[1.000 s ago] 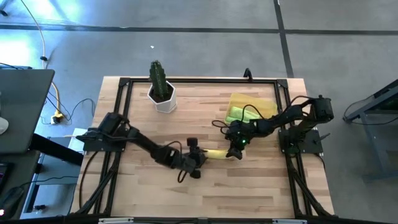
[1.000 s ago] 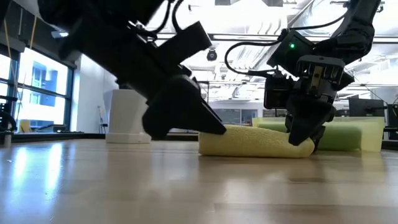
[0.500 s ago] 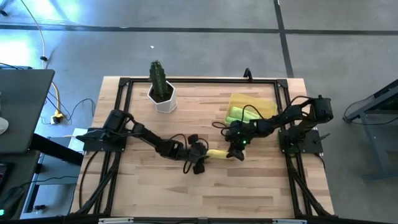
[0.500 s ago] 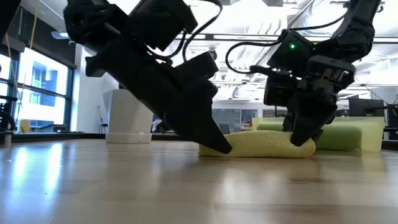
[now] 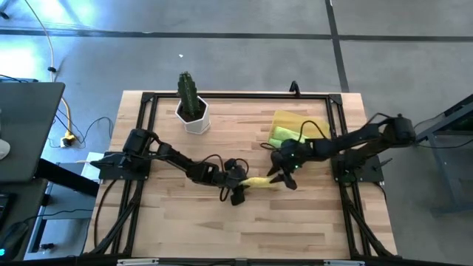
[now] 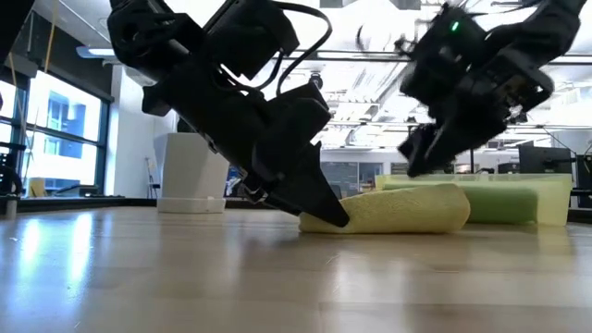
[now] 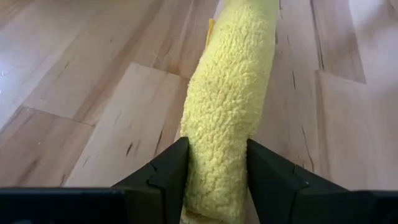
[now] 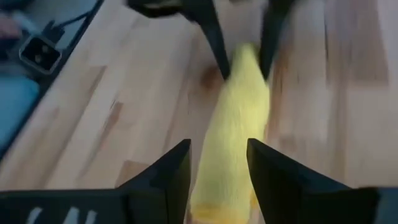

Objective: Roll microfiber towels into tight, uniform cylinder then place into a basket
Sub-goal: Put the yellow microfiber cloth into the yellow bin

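Note:
A yellow microfiber towel (image 5: 257, 181), rolled into a cylinder, lies by its side on the wooden table near the middle. My left gripper (image 5: 240, 191) is shut on the roll's left end. My right gripper (image 6: 427, 157) hangs open above the roll's right end (image 6: 453, 205) and is clear of it. In the right wrist view the roll (image 8: 233, 118) shows below the spread fingers. The yellow basket (image 5: 314, 125) stands at the far right with a rolled green towel (image 5: 279, 135) lying in it. My left gripper pinches the roll's left end (image 7: 217, 155) between its two fingers (image 7: 168, 174), one on each long side. The fingers slant down from the table's left and lie along the roll. The roll rests level on the table (image 6: 398, 211).
A white pot with a green cactus (image 5: 194, 111) stands at the far left of the table. A black frame (image 5: 236, 96) runs around the tabletop. Bare wood lies toward the near edge (image 5: 251, 229).
My right gripper has let go of the roll's right end, opened and risen clear above it. That end, dented before, has sprung back round. My left gripper has turned about its wrist and tipped downward while staying at the roll's left end.

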